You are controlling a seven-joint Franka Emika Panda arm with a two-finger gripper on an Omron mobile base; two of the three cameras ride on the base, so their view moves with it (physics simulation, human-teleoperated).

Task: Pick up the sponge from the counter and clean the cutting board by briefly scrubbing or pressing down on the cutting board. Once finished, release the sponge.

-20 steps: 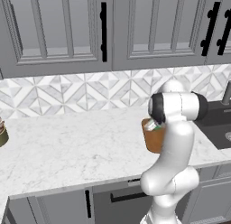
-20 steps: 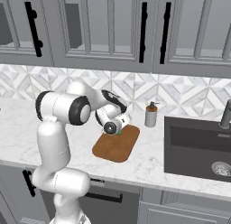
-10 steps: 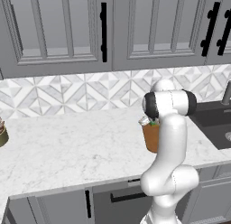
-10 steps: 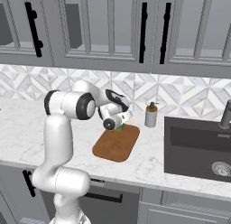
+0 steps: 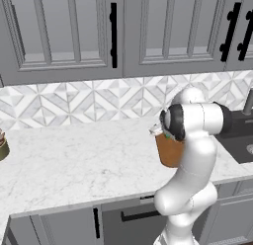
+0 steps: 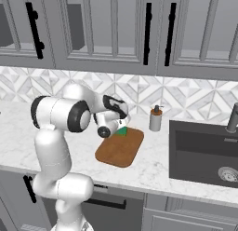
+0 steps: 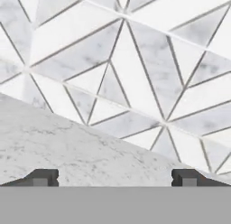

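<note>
Swung back toward the backsplash (image 7: 135, 60), pincer (image 7: 115, 178) spread apart, sponge (image 6: 122, 130) on cutting board (image 6: 120, 147).

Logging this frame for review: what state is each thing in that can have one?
gripper: open, nothing between its fingertips.
sponge: lying at the far edge of the cutting board, beside the hand.
cutting board: flat on the counter.
soap dispenser: upright.
upper cabinet doors: shut.

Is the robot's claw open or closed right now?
Open: in the hand view the gripper fingertips stand far apart, nothing between them.
</note>
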